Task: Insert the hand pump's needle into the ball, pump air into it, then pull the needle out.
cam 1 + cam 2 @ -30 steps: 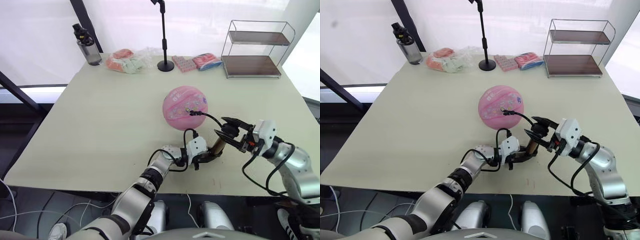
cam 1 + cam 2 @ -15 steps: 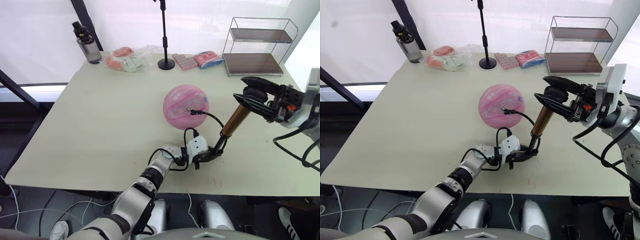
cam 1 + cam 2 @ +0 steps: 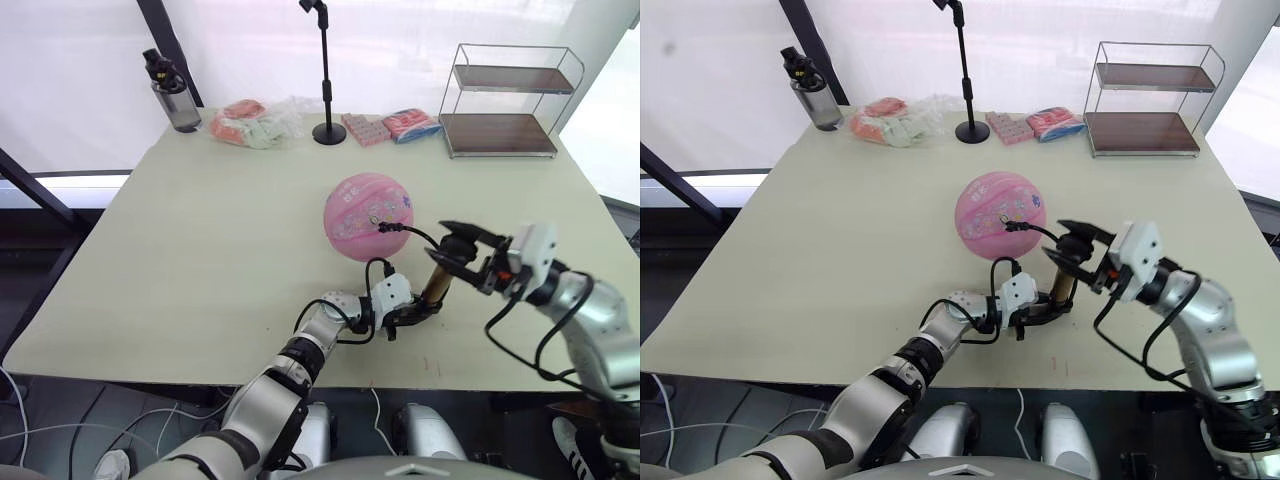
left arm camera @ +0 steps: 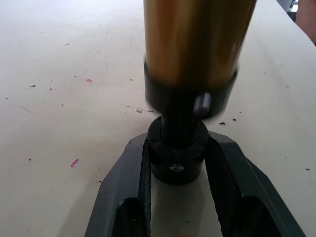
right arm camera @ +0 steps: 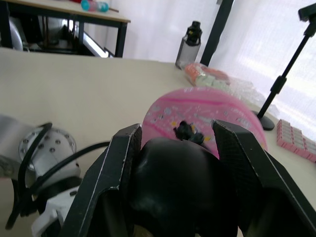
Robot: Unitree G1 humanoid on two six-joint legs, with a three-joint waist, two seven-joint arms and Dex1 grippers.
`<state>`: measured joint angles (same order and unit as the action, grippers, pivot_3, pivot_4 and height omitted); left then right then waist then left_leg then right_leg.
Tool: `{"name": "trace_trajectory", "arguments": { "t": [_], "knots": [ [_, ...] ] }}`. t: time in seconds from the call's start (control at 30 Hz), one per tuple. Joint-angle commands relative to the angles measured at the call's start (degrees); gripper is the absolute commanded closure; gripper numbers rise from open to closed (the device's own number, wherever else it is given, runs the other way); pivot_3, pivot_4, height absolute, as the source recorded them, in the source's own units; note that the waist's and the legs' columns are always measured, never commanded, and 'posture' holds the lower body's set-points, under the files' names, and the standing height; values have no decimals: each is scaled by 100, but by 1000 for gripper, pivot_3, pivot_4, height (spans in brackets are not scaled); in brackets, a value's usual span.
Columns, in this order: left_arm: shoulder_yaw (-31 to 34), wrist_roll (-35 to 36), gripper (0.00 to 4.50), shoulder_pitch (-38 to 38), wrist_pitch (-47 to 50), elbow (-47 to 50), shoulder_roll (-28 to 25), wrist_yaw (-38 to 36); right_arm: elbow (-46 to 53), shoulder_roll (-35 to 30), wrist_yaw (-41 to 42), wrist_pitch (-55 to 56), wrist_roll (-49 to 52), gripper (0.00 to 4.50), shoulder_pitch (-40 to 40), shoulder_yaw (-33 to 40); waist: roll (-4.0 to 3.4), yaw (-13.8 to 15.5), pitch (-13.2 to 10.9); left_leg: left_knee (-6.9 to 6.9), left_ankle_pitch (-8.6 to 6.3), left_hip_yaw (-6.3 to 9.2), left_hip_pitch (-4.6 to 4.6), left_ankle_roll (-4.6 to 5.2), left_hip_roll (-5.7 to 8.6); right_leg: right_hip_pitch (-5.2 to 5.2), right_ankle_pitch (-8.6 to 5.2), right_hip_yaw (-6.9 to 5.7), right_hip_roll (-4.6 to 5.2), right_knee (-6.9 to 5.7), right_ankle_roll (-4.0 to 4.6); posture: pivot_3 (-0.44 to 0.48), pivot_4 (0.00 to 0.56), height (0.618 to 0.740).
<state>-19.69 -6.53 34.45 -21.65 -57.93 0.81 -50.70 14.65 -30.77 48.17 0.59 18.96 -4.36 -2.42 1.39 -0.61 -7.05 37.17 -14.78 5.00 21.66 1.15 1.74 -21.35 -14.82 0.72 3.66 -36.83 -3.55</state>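
Now both claws grip the short gold-bronze hand pump [image 3: 436, 283] beside the pink striped ball [image 3: 368, 215].
Left claw [image 4: 177, 163] pinches the pump's black base on the pale surface [image 3: 200, 230]; right claw [image 5: 177, 163] clamps its black handle knob — the thin black hose [image 3: 412, 232] arcs to the fitting and needle [image 3: 380, 226], seated in the ball.

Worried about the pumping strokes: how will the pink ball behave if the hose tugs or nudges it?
The ball is round and rests free on the flat table, so it would probably roll. It looks light, so the thin hose plugged into it may well drag it.
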Motion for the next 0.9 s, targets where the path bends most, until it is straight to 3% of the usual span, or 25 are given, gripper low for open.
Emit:
{"name": "trace_trajectory", "arguments": {
  "t": [0.03,0.2,0.53,0.73,0.9],
  "knots": [
    [-88,-185,3408,-207,300,-385,-80,-60,-335,42,86,-247,-282,2629,307,-491,-2,1,2,0,0,1,0,0,0,0,0,-1,0,0,0,0,150,740],
    [-32,-122,3408,-211,356,-406,-72,-130,197,-36,118,-632,553,2629,-42,192,-14,8,-6,0,0,6,7,0,-1,-1,1,-3,-1,0,1,0,150,740],
    [-6,-133,3408,-184,320,-438,-114,-233,1230,-1048,44,-2055,2684,2629,-1260,1850,-68,34,-96,-2,0,3,35,1,5,-24,2,-2,8,1,2,0,150,740],
    [35,-95,3408,-168,355,-461,-99,-255,1299,-1608,15,-2605,3220,2629,-1850,2215,-58,38,-120,-1,-1,3,36,2,4,-24,2,-3,11,2,2,0,150,740],
    [23,-95,3408,-161,336,-464,-86,-283,1293,-1691,-39,-2835,3334,2629,-2015,2256,-60,45,-133,1,-1,1,51,3,4,-36,3,-3,13,1,2,0,150,740]
  ]
}}
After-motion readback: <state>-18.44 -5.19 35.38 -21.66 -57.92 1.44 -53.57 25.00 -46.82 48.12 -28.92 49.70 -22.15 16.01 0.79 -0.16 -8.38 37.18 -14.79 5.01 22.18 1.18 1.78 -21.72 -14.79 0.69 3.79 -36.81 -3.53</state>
